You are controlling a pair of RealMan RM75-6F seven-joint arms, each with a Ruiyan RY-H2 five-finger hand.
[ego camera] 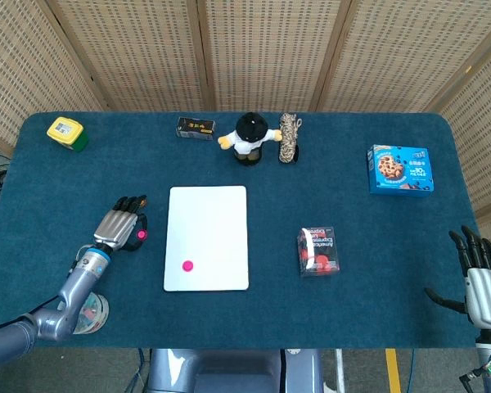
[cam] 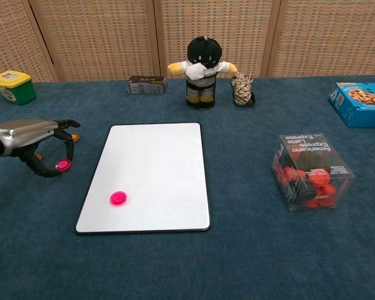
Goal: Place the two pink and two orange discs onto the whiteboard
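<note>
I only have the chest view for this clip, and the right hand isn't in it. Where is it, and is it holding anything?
Observer: In the head view, the right hand is at the near right corner of the table, well away from the whiteboard. Its fingers are spread and it holds nothing.
Operator: Is there anything by the left arm, below the bottom of my frame?
Observer: Yes. A small clear container with coloured pieces in it sits at the table's near edge, right beside the left forearm.
</note>
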